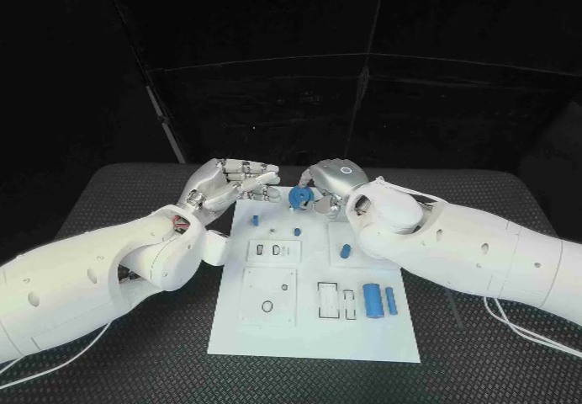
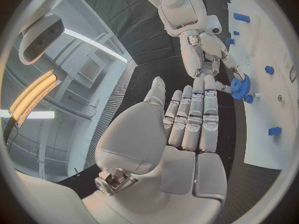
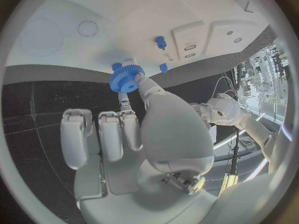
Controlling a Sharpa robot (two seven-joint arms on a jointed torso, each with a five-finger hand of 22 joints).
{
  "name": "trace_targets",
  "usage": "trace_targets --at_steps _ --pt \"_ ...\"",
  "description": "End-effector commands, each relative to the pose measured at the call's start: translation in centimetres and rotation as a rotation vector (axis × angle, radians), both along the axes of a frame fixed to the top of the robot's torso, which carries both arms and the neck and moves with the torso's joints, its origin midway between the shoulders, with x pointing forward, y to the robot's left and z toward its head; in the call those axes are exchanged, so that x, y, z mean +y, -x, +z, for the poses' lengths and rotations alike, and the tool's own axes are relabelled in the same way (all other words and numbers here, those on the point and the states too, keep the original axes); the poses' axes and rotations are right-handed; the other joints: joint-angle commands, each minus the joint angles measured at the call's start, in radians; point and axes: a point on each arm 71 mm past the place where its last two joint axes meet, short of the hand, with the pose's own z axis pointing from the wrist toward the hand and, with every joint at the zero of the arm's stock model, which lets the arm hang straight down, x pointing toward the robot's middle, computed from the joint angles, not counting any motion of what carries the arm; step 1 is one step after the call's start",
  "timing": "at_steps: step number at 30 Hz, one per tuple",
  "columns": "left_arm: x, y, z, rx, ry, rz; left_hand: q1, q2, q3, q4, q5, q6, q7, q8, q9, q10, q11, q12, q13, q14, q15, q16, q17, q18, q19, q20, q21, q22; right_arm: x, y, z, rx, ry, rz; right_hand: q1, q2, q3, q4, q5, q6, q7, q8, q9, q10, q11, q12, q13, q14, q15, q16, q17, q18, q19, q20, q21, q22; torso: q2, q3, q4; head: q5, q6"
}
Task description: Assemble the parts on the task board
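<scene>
- The step in hand looks like fitting a gear: the right hand pinches a small blue toothed plastic gear between thumb and a fingertip, with the other fingers only loosely curled.
- The gear hangs over the far edge of the flat white task board, just above the board's far end, near a short blue peg standing there.
- Next, I'd judge, the gear's bore must be lined up over a post and lowered squarely; tilt would make it jam.
- The left hand holds nothing; its fingers lie straight and side by side, tips close to the gear, as the left wrist view shows.
- Both white forearms reach in over the black ribbed worktop, the hands meeting at the board's far edge.
- Two blue cylinders lie near the board's close right corner, well apart from the hands.
</scene>
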Motion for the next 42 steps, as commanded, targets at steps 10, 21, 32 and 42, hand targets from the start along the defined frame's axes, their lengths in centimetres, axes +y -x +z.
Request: trace_targets --at_steps 10,21,32,42 --pt "-0.3 0.0 0.2 -0.010 0.011 -0.012 0.002 0.010 0.001 -0.006 0.000 0.003 0.006 -0.005 -0.002 -0.003 0.004 -0.005 -0.001 -0.005 -0.001 -0.006 -0.001 0.013 -0.002 0.004 -0.005 -0.002 1.9 -0.5 -0.8 0.016 0.051 0.033 -0.014 0.002 0.011 0.000 0.000 0.014 -0.006 -0.007 0.000 0.051 -0.006 0.002 0.157 0.084 -0.006 0.003 0.146 -0.006 0.053 -0.009 0.006 0.188 -0.001 0.0010 -0.0015 0.011 -0.010" --pt "-0.3 -0.1 0.1 -0.010 0.010 -0.009 0.002 0.010 0.001 -0.006 0.000 0.003 0.006 -0.005 -0.002 -0.003 0.004 -0.005 -0.001 -0.005 -0.001 -0.006 -0.001 0.013 -0.002 0.004 -0.005 -0.002 2.7 -0.5 -1.8 0.050 0.094 0.047 -0.023 -0.002 0.016 -0.002 -0.004 0.013 -0.004 -0.016 0.000 0.050 -0.005 0.000 0.155 0.083 -0.005 0.003 0.143 -0.006 0.052 -0.008 0.006 0.188 -0.001 0.0015 -0.0019 0.015 -0.016" --pt "-0.3 -0.1 0.1 -0.009 0.009 -0.008 0.002 0.011 0.001 -0.006 0.000 0.003 0.006 -0.005 -0.002 -0.003 0.004 -0.005 -0.001 -0.005 -0.001 -0.006 -0.001 0.013 -0.003 0.005 -0.007 -0.002 3.1 -0.7 -2.0 0.058 0.100 0.052 -0.046 -0.012 0.022 -0.008 -0.038 -0.009 0.004 -0.047 -0.001 0.046 0.002 -0.008 0.149 0.082 0.001 0.000 0.137 -0.005 0.048 -0.004 0.004 0.182 -0.001 0.0010 -0.0016 0.017 -0.020" --pt "-0.3 -0.1 0.1 -0.007 0.008 -0.008 0.002 0.011 0.001 -0.006 0.000 0.003 0.006 -0.005 -0.002 -0.003 0.004 -0.005 -0.001 -0.005 -0.001 -0.006 -0.001 0.013 -0.003 0.005 -0.007 -0.002 3.1 -0.8 -2.1 0.070 0.089 0.048 -0.126 -0.031 -0.012 0.028 -0.120 -0.202 0.010 -0.174 -0.005 0.037 0.010 -0.024 0.136 0.080 0.010 -0.005 0.128 -0.002 0.041 0.006 0.001 0.173 -0.002 0.0011 -0.0023 0.019 -0.019"
